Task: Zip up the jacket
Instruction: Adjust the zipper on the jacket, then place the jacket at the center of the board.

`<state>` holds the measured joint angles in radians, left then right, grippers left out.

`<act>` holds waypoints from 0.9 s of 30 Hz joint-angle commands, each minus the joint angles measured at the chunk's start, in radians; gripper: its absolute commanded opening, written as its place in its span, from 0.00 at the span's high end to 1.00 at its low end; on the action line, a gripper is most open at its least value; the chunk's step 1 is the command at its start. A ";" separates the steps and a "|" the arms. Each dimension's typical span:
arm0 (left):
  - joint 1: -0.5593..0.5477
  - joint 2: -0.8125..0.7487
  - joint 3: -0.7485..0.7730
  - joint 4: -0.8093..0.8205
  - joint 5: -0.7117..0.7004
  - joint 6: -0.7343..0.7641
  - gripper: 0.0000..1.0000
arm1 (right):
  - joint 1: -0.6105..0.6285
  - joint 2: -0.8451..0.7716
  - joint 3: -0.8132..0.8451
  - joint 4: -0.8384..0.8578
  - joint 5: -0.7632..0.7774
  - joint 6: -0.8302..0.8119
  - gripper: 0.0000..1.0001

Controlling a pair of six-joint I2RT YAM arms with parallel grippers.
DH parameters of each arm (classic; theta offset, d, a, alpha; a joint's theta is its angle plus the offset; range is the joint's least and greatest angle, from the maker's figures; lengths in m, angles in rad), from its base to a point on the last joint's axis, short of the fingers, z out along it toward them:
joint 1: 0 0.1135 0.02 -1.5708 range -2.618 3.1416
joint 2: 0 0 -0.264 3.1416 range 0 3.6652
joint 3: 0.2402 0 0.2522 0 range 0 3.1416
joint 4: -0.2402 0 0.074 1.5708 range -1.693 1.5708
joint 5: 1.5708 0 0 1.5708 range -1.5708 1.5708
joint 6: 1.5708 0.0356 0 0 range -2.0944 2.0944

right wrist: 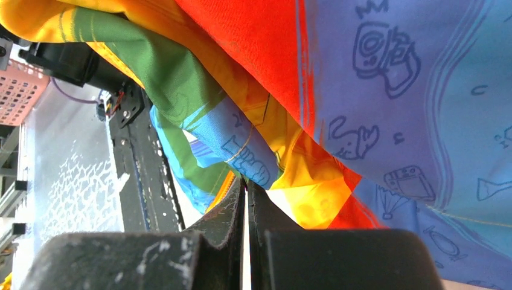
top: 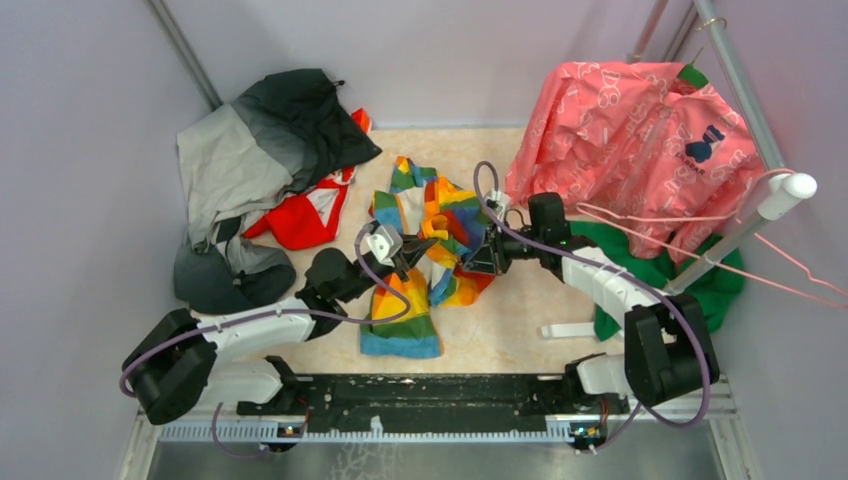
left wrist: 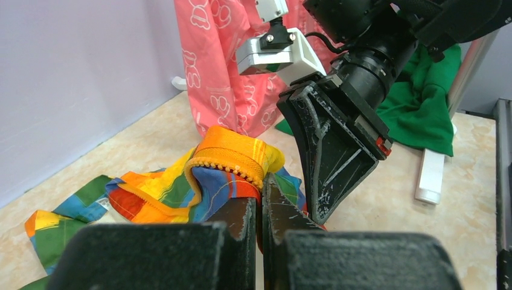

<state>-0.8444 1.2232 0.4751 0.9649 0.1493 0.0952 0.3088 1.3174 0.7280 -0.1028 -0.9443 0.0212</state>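
Note:
The rainbow-striped jacket [top: 410, 320] lies crumpled mid-table, its lower part flat toward the arms. My left gripper [top: 412, 252] is shut on a raised fold of the jacket [left wrist: 163, 187], just beside the orange zipper teeth [left wrist: 229, 166]. My right gripper [top: 480, 258] faces it from the right, tip pointing down into the same bunch of cloth. In the right wrist view its jaws [right wrist: 246, 188] are shut at the jacket's edge, and the jacket [right wrist: 392, 90] fills the upper right of the frame, with orange zipper tape by the left finger. The two grippers sit a few centimetres apart.
A grey-and-black jacket [top: 260, 150] and a red garment [top: 305, 215] lie at the back left. A pink patterned garment [top: 630, 130] hangs on a rack [top: 740, 80] at the back right, over green cloth [top: 700, 280]. The rack's white foot [top: 570, 330] lies near the right arm.

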 commanded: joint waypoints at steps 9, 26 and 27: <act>0.021 0.060 0.118 -0.064 -0.024 -0.092 1.00 | -0.006 0.010 0.081 -0.296 0.011 -0.353 0.87; 0.063 0.157 0.142 -0.027 0.143 -0.225 1.00 | -0.045 -0.131 0.042 -0.200 -0.011 -0.539 0.32; 0.067 0.163 0.140 -0.024 0.160 -0.235 1.00 | -0.055 -0.133 0.032 -0.154 -0.047 -0.540 0.32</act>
<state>-0.7967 1.3666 0.5922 0.8993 0.2211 -0.0875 0.2905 1.2175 0.7727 -0.4278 -0.9237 -0.4976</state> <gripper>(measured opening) 0.016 0.671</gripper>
